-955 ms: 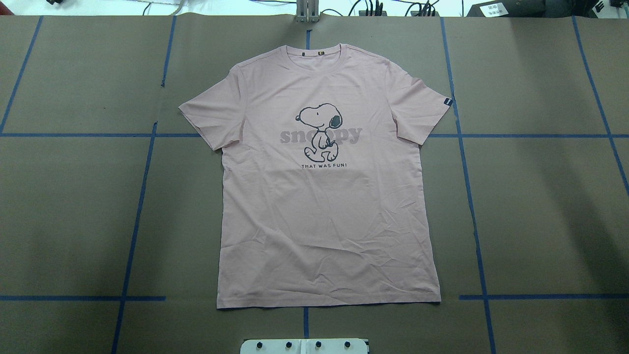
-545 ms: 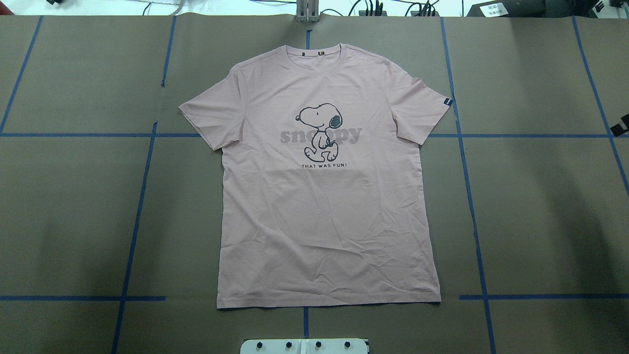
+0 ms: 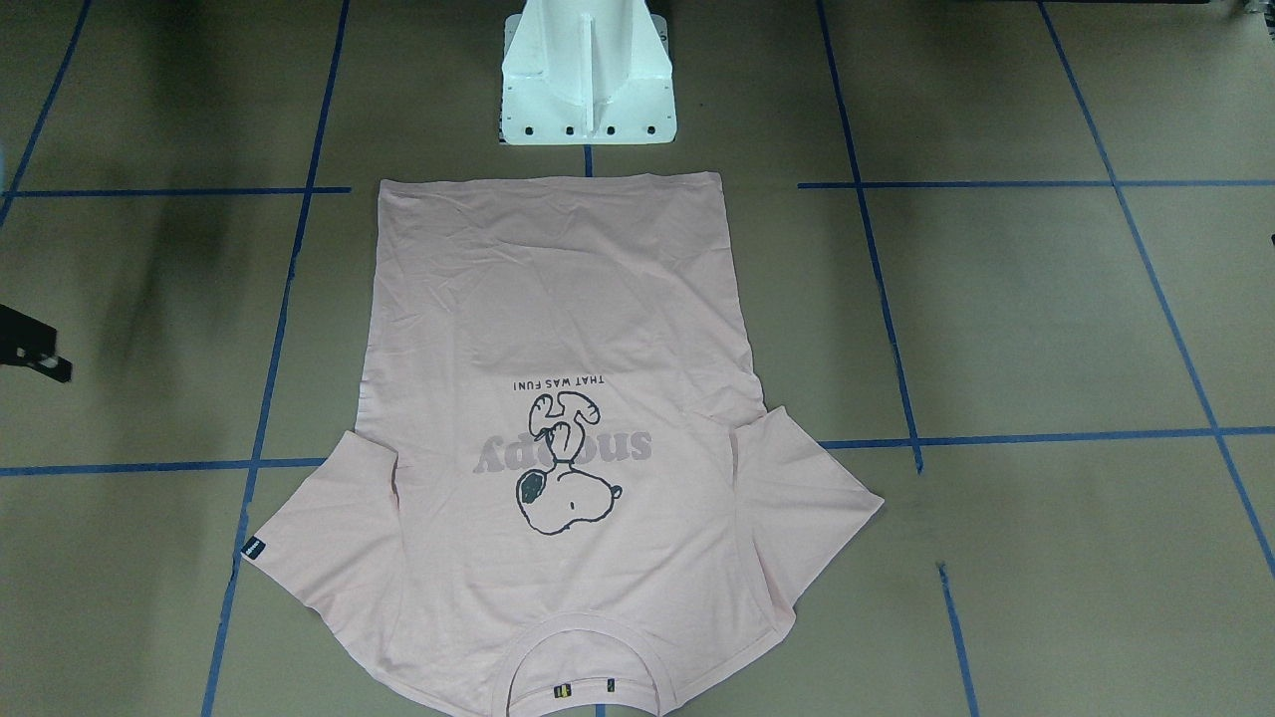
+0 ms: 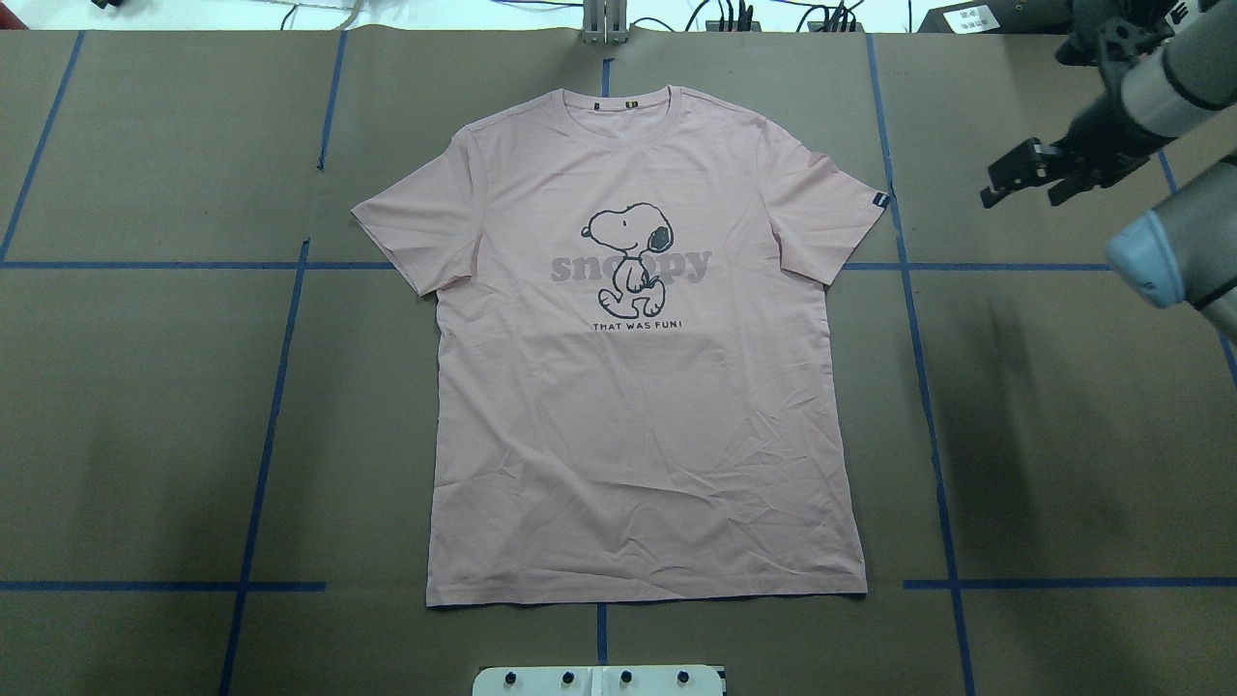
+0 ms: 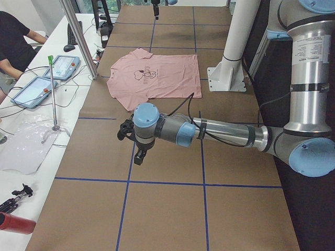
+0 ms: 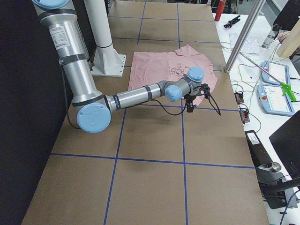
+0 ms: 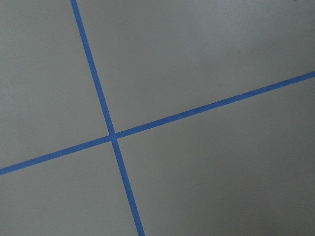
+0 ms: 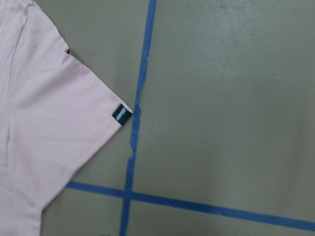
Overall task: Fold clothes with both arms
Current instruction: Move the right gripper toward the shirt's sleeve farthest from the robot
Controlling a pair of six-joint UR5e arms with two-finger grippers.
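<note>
The pale pink T-shirt [image 4: 638, 406] lies flat and face up in the middle of the table, collar at the far edge, both sleeves spread. My right gripper [image 4: 1021, 193] hovers over bare table to the right of the sleeve with the small black tag [image 4: 878, 200], well clear of the cloth; its fingers look open and hold nothing. The right wrist view looks down on that sleeve [image 8: 49, 123] and its tag [image 8: 120, 116]. My left gripper [image 5: 138, 154] appears only in the exterior left view, above bare table far from the shirt [image 5: 162, 78]; I cannot tell its state.
Blue tape lines [image 4: 918, 319] grid the brown table cover. The white pedestal base [image 3: 588, 80] stands just in front of the shirt's hem. A side bench along the far edge carries teach pendants [image 5: 63, 65] and a metal post [image 5: 78, 36], with a person [image 5: 13, 42] seated there.
The right arm has come into the overhead view from the right edge and moved up and left toward the tagged sleeve. The shirt has not shifted.
</note>
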